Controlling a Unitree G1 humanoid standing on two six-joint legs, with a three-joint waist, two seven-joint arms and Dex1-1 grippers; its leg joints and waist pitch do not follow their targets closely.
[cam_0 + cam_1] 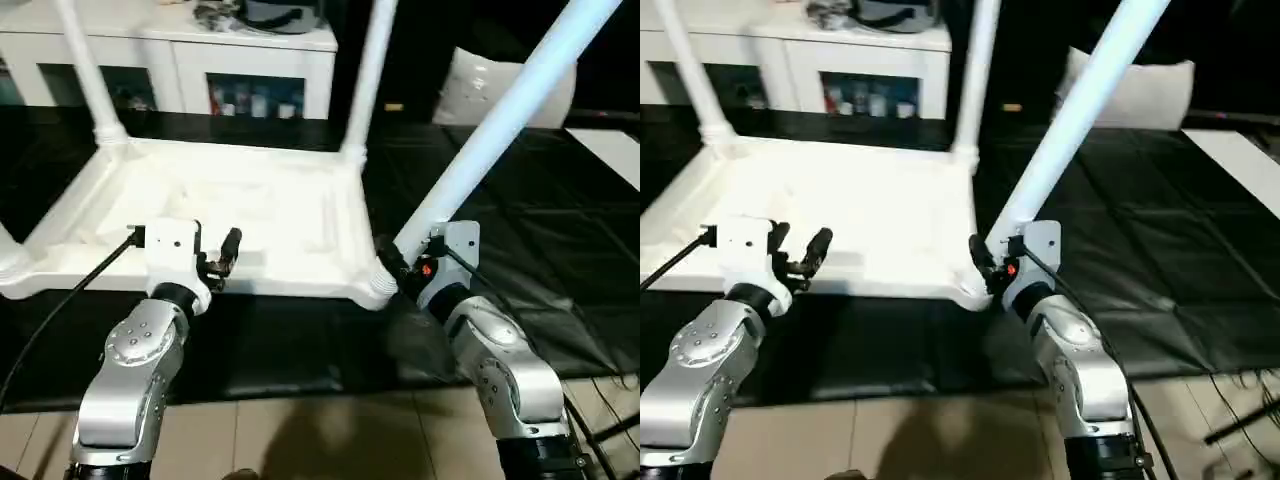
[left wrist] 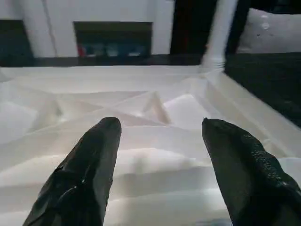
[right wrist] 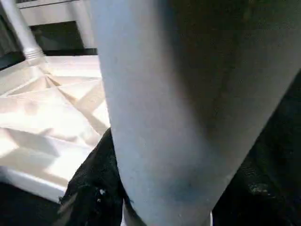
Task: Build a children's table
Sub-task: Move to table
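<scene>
— Where's the table?
— The tabletop (image 1: 250, 215) lies upside down so its sockets face up. The right gripper (image 1: 405, 268), jaws clamped on a tilted leg (image 1: 500, 125), holds it at the near corner socket (image 1: 378, 285).
— And the left gripper (image 1: 215, 252)?
— Jaws apart, empty, over the near rim.

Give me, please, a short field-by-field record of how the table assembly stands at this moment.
tabletop: white, upside down, ribbed underside facing up, on a dark mat
far legs: two white tubes standing in the far corner sockets, far left leg, far right leg
near right leg: tilted white tube, lower end at the near right corner socket
right gripper: shut on the near right leg close to its lower end
left gripper: open, holding nothing, above the tabletop's near edge
background: white cabinet behind the tabletop
</scene>
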